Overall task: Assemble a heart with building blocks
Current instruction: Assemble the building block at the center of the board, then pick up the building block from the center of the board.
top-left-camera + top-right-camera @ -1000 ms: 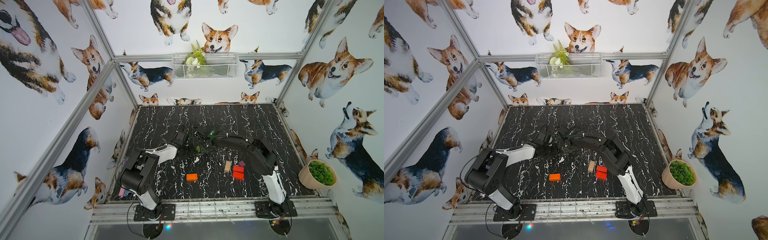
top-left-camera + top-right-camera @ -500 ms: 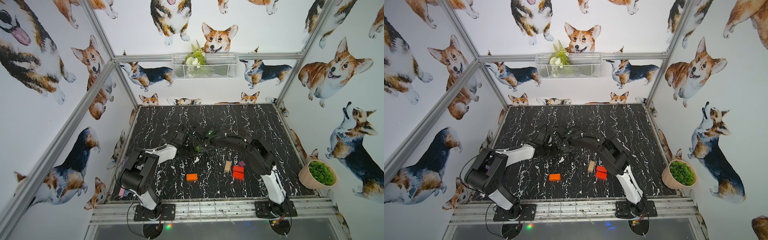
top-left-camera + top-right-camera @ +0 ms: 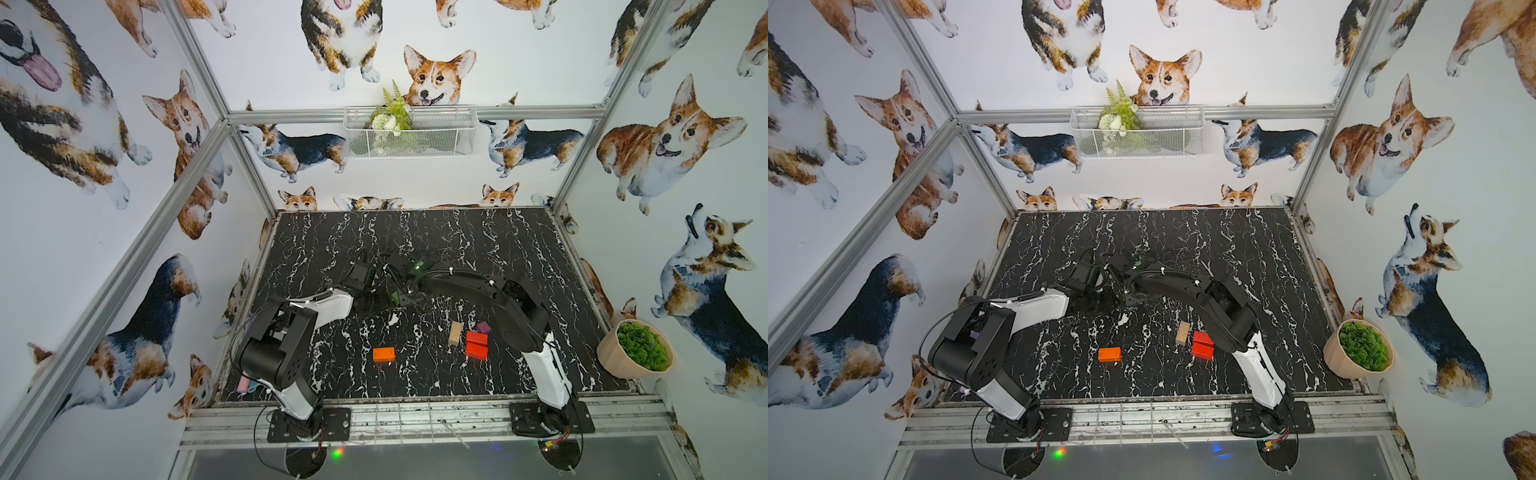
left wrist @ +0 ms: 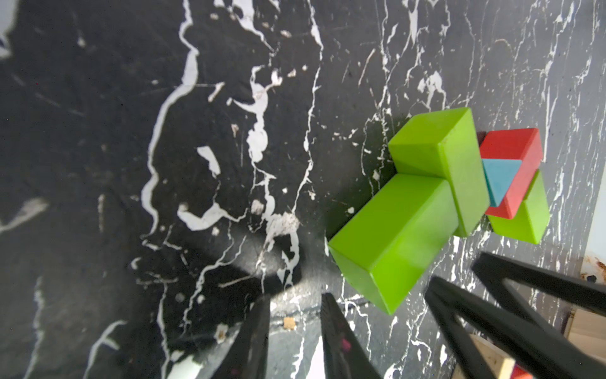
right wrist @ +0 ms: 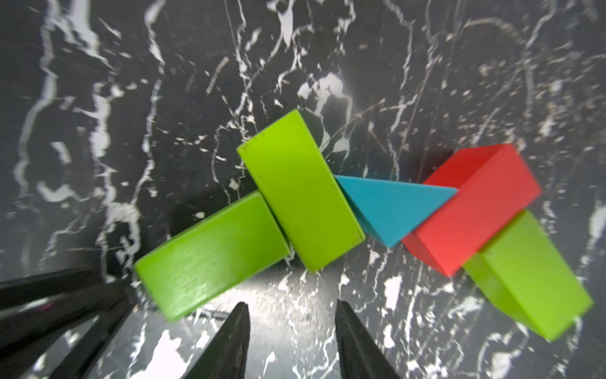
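In the right wrist view a chain of building blocks lies flat and touching: a green bar (image 5: 213, 252), a second green bar (image 5: 301, 190), a teal triangle (image 5: 390, 210), a red bar (image 5: 472, 210) and a third green bar (image 5: 531, 279). They form the upper part of the heart. My right gripper (image 5: 292, 311) is open and empty just short of the first green bar. My left gripper (image 4: 295, 305) is open over bare table beside that same green bar (image 4: 393, 242). In both top views the arms hide most of the chain; a green sliver (image 3: 395, 297) shows.
Loose near the front of the black marble table (image 3: 519, 249) lie an orange bar (image 3: 383, 354), a plain-wood bar (image 3: 455, 333), two red bars (image 3: 476, 345) and a purple cube (image 3: 483, 327). A potted plant (image 3: 636, 349) stands at the right edge. The two grippers' fingers are close together.
My right gripper's jaws have widened beside the green bar. Both arms stay almost where they were, and the loose blocks have not moved.
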`<action>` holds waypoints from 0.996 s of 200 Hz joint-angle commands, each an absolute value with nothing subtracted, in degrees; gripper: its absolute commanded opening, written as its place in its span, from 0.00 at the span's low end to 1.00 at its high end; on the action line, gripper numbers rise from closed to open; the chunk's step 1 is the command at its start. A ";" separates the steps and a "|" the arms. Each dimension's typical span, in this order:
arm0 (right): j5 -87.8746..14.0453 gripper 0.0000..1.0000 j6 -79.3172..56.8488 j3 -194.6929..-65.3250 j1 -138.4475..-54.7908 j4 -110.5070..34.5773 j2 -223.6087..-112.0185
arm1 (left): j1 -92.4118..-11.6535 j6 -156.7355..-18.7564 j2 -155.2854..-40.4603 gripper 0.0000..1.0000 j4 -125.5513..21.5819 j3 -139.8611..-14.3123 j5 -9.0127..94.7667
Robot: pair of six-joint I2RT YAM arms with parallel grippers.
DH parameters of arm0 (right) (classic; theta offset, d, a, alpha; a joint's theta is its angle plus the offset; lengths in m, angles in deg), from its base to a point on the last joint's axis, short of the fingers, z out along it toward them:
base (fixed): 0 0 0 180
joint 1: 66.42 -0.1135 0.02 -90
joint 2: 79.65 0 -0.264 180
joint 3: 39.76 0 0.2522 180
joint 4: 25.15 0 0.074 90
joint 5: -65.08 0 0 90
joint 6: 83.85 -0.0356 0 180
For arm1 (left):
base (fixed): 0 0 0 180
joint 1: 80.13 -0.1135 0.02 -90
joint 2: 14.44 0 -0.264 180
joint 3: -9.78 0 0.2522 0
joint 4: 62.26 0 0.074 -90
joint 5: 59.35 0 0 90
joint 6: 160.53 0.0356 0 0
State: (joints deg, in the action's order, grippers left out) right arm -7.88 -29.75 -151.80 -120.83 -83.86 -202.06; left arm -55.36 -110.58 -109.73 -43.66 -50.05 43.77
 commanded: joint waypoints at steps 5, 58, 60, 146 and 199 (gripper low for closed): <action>-3.93 0.48 -29.63 -151.30 -121.90 -87.17 -198.22 | -55.59 -110.34 -109.83 0.31 -38.57 -49.51 41.84; -2.37 0.59 -27.22 -140.33 -123.17 -92.20 -178.05 | -55.91 -105.85 -92.61 0.35 -22.69 -51.94 33.25; -2.38 0.59 -27.17 -139.60 -123.19 -92.40 -177.15 | -55.84 -105.59 -91.73 0.35 -22.01 -52.03 33.08; -7.96 0.86 -30.89 -114.70 -121.87 -92.65 -151.31 | -36.00 -119.58 -66.50 0.67 0.99 -45.33 29.64; -7.11 0.81 -36.42 -117.05 -117.92 -103.11 -153.64 | -20.50 -135.15 -69.77 0.67 -3.91 -40.60 25.48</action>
